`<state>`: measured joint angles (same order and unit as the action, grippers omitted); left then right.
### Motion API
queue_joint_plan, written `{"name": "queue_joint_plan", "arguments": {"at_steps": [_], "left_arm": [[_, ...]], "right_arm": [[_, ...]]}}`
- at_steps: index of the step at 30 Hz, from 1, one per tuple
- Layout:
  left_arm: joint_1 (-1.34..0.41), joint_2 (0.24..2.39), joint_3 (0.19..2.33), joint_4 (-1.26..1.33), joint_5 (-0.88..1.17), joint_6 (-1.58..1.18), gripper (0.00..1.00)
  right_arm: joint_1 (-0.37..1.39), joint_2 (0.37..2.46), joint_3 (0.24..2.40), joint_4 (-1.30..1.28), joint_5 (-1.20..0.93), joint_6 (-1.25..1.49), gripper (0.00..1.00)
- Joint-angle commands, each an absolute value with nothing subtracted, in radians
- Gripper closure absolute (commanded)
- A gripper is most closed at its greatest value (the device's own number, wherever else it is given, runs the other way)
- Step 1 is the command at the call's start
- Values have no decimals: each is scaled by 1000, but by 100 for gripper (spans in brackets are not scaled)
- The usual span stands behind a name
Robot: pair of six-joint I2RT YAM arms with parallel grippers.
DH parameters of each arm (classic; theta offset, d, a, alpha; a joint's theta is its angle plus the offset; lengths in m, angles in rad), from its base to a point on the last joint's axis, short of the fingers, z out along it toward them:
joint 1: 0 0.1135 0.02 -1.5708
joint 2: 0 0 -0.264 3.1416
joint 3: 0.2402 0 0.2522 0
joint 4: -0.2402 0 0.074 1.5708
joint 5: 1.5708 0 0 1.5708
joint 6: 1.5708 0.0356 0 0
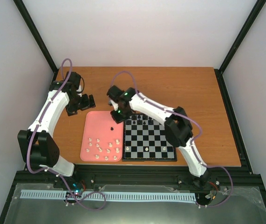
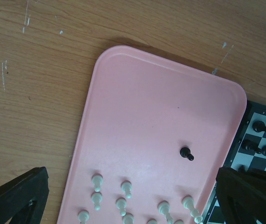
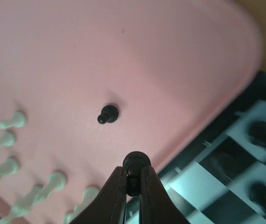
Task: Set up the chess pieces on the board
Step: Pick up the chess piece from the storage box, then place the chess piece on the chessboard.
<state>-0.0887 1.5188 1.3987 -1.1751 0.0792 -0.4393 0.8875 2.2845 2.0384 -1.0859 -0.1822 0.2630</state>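
My right gripper [image 3: 133, 183] is shut on a small black chess piece [image 3: 136, 162] and holds it above the pink tray's [image 3: 123, 56] edge, next to the board [image 3: 226, 172]. A second black piece [image 3: 108, 113] stands alone on the tray [image 1: 88, 135], and several cream-white pieces [image 1: 105, 148] are gathered at its near end. The board [image 1: 149, 140] carries black pieces [image 1: 139, 120] along its far row and a few white ones near its front. Left of the tray's far corner hangs my left gripper [image 1: 84, 103], open with nothing between its fingers [image 2: 18, 196].
The tray lies directly against the board's left side on the wooden table [image 1: 184, 88]. Black frame posts rise at the table's far corners, and white walls close in both sides. My right arm's forearm stretches over the board's right half.
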Motion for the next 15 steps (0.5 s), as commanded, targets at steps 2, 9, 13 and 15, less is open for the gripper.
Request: {"name": "queue_joint_plan", "arguments": {"at_steps": [2, 9, 13, 15], "left_arm": [[-80, 1489, 1396, -1178, 83, -408, 0], [-80, 1504, 1404, -1174, 88, -398, 0], [-80, 1515, 1406, -1172, 90, -395, 0], [-80, 1521, 1410, -1170, 95, -394, 0]], "right_arm": [[780, 2032, 1933, -1097, -110, 313, 97], [618, 1830, 1592, -1033, -65, 348, 97], [559, 1780, 1442, -990, -70, 358, 97], [540, 1777, 1393, -967, -81, 358, 97]]}}
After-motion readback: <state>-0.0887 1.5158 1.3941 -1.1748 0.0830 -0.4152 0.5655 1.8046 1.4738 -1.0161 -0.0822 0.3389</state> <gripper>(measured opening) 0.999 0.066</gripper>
